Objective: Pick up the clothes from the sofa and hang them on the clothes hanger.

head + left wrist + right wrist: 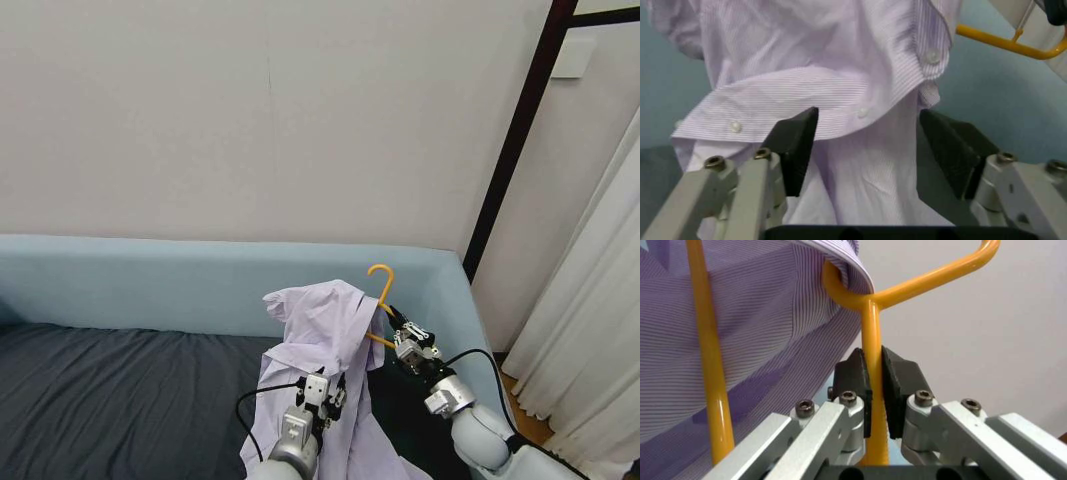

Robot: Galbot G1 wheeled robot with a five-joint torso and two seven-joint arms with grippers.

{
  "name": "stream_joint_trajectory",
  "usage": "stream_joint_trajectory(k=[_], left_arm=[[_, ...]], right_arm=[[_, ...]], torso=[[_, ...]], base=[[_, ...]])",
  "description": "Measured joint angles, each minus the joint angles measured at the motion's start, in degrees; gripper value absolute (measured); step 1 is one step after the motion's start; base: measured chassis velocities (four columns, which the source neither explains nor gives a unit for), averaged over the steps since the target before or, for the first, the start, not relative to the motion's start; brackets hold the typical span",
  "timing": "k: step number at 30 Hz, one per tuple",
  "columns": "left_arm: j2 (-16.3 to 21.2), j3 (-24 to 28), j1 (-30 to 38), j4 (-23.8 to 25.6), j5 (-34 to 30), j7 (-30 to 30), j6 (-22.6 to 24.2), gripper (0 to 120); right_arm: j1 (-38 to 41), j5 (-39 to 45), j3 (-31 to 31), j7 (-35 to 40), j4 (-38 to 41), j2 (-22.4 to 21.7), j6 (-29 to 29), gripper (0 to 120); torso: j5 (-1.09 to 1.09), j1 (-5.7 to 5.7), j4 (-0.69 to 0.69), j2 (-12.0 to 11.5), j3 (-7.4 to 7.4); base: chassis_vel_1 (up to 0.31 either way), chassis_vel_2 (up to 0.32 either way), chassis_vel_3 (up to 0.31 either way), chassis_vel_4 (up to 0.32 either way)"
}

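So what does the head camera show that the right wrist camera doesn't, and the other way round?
Head view: the pale blue sofa, the wall, a curtain, and the left gripper in front of the lilac shirt. Right wrist view: up close, the right gripper shut on a thin bar of the orange hanger. Both: the lilac shirt draped on the orange hanger.

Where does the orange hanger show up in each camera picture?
Head view: orange hanger, hook up, right of centre.
Left wrist view: its bar beside the lilac shirt, beyond the open left end effector.
Right wrist view: its shoulder bar clamped by the right end effector.
Shared landmark: lilac shirt.
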State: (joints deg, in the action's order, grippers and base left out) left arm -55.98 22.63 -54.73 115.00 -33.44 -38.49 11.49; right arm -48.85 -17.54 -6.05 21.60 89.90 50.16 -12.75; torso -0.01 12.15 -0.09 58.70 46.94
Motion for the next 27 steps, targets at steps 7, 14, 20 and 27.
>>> stream_joint_trajectory(k=[7, 14, 20, 27], left_arm=[[6.6, -10.4, -4.23, 2.26, 6.61, 7.97, -5.36, 97], [13.15, -18.44, -4.23, 3.61, 9.51, 15.55, -11.03, 100], [21.45, -20.5, 2.52, 2.72, 7.84, 24.52, -14.67, 100], [31.04, -22.18, 7.56, -2.12, 2.39, 38.85, -20.46, 100]], right_arm=[[0.21, -5.66, 1.36, 1.52, -1.85, 0.8, -2.94, 5], [-0.09, -12.06, 3.86, 1.98, -4.07, 1.39, -7.5, 5], [-0.18, -14.74, 4.53, 2.08, -4.34, 1.44, -9.51, 5], [7.6, -16.53, -2.79, 1.95, -7.4, 4.6, -11.49, 5]], torso=[[0.0, 0.0, 0.0, 0.0, 0.0], [-0.01, 0.0, 0.01, 0.0, 0.0], [-0.02, 0.0, -0.04, 0.0, 0.01], [-0.01, 0.0, 0.08, 0.0, 0.01]], base=[[0.0, 0.0, 0.0, 0.0], [0.0, 0.0, 0.0, 0.0], [0.0, 0.0, 0.0, 0.0], [0.0, 0.0, 0.0, 0.0]])
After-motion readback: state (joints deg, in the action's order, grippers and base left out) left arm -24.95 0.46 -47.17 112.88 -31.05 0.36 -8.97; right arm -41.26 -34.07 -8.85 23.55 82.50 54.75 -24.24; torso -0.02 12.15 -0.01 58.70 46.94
